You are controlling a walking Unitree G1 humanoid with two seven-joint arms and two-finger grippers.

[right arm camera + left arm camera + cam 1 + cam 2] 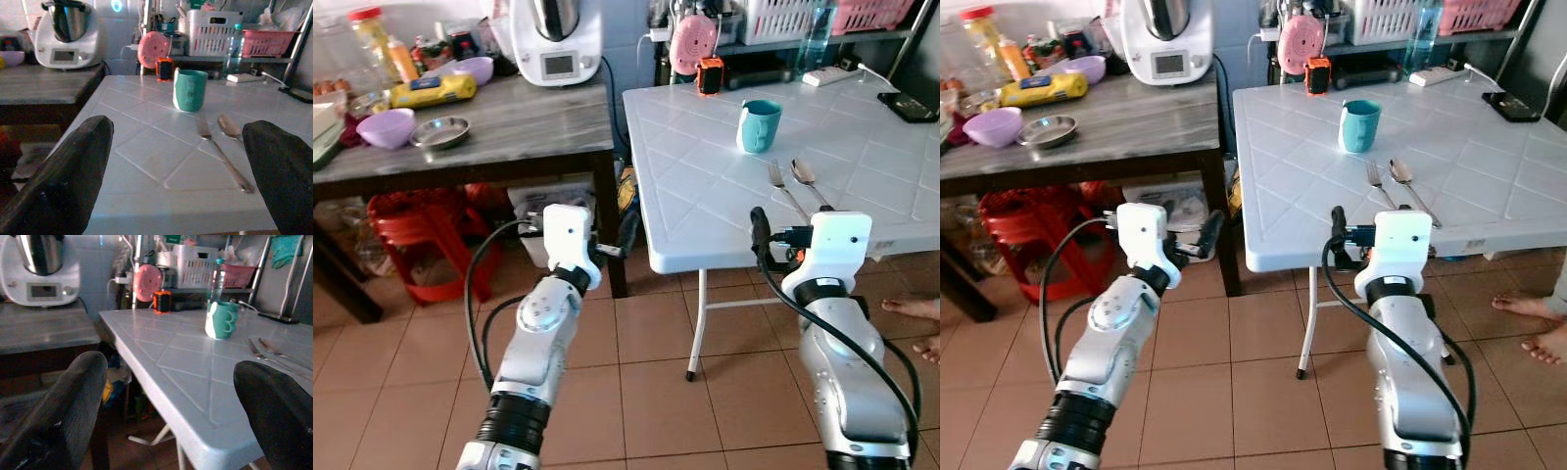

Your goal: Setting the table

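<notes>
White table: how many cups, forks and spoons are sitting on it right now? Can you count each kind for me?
Cups: 1, the teal cup
Forks: 1, the fork
Spoons: 1, the spoon, lying right beside the fork
Total: 3 on the white table

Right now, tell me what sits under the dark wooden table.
Under the wooden table stands a red plastic stool, with a white box beside it. Whatever lies further back is in shadow.

left pincer (161,416) agape, right pincer (178,171) agape — both raised
</notes>
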